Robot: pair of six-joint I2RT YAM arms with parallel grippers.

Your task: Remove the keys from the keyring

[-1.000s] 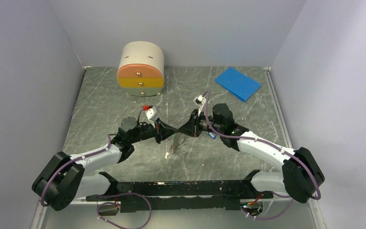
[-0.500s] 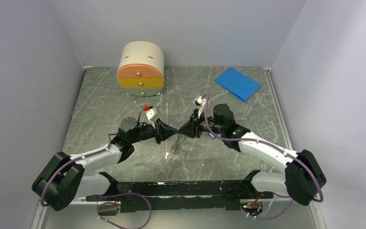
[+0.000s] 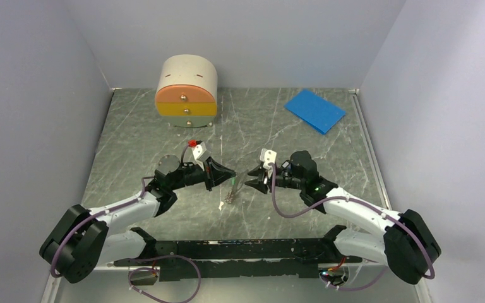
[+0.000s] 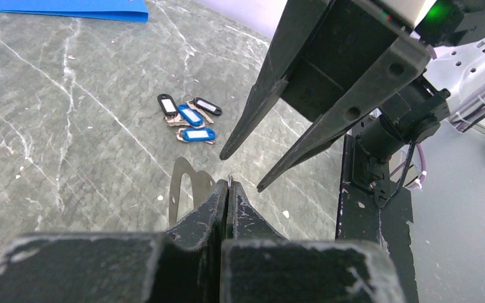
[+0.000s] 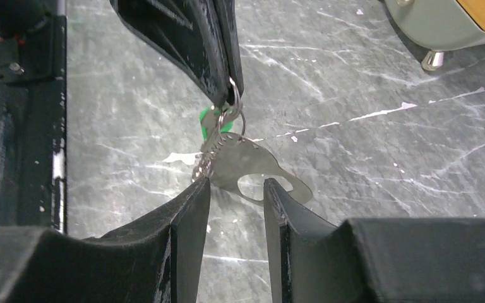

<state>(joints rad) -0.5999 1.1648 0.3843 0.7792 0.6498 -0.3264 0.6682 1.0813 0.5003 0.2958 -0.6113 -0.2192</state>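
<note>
Since a second ago my right hand [image 3: 248, 178] has drawn back from my left and its fingers have parted; they now stand apart with nothing between them. My left hand [image 3: 232, 172] has not moved, and it is pressed shut on the keyring [image 5: 234, 106], pinching the loop at its very tips.

From that pinch the whole bundle hangs down over the middle of the counter [image 3: 328, 151], nearer the near edge than the far one. The keys [image 5: 209, 124], with their green tag, sit just under my left fingertips [image 5: 226, 81], and a flat metal plate [image 5: 260, 165] juts out toward my right hand. The long axis runs top to bottom.

My right hand points at the bundle head-on, tips just short of the plate, so it is the free hand for the pull; I judge it must reach up and a little to the green tag's side.

Small blue and black tags [image 4: 189, 117] lie on the counter apart from this bundle.
</note>
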